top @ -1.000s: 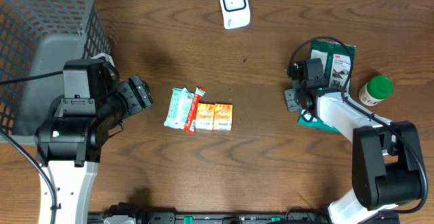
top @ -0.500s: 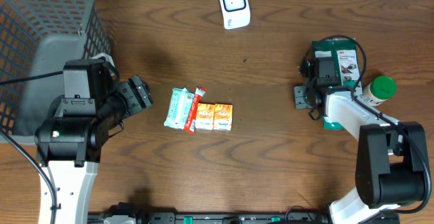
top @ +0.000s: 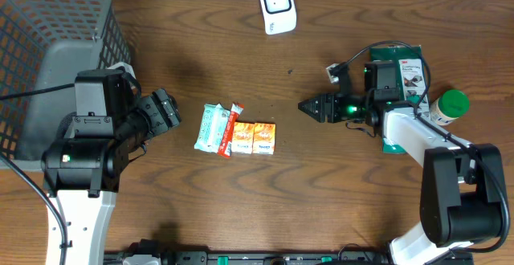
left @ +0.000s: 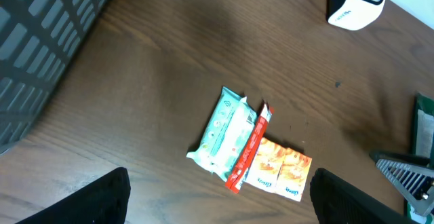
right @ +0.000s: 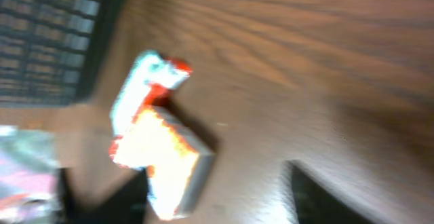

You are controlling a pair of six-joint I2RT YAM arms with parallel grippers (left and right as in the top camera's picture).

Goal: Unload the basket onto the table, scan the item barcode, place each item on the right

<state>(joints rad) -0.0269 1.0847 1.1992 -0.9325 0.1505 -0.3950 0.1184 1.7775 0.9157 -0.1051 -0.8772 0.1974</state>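
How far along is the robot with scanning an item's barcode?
Nothing looks scanned yet: the snack packets lie mid-table, well away from the white scanner. In hand: the right gripper, open and empty, points at the packets. Left to do: grasp one, carry it to the scanner and show its barcode.

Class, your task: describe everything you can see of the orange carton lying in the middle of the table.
The orange carton is a flat rectangular pack, seemingly cardboard, its top showing two matching orange-and-white panels side by side, print too small to read. It lies flat and closed on the wooden table. In the overhead view its left edge touches a red stick packet. Nothing holds it.
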